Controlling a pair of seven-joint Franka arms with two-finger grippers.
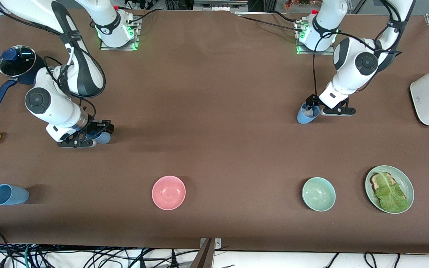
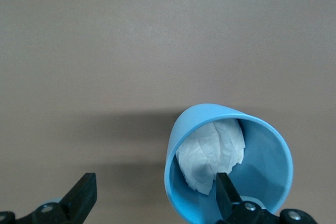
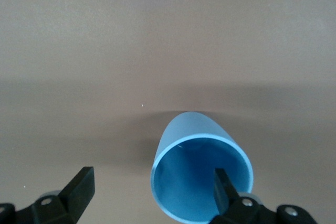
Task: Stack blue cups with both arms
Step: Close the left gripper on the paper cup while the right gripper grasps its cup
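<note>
Front view showed you the right gripper [image 1: 88, 138] low at a blue cup [image 1: 101, 137] standing on the table, fingers apart, one finger [image 3: 227, 190] inside the rim. Its body hid most of that cup. A second blue cup [image 1: 9, 194] stood nearer the camera. Your left gripper [image 1: 320, 110] stood at a third blue cup [image 1: 307, 114], fingers apart, one finger [image 2: 226, 192] inside; that cup held crumpled white paper [image 2: 212, 153].
</note>
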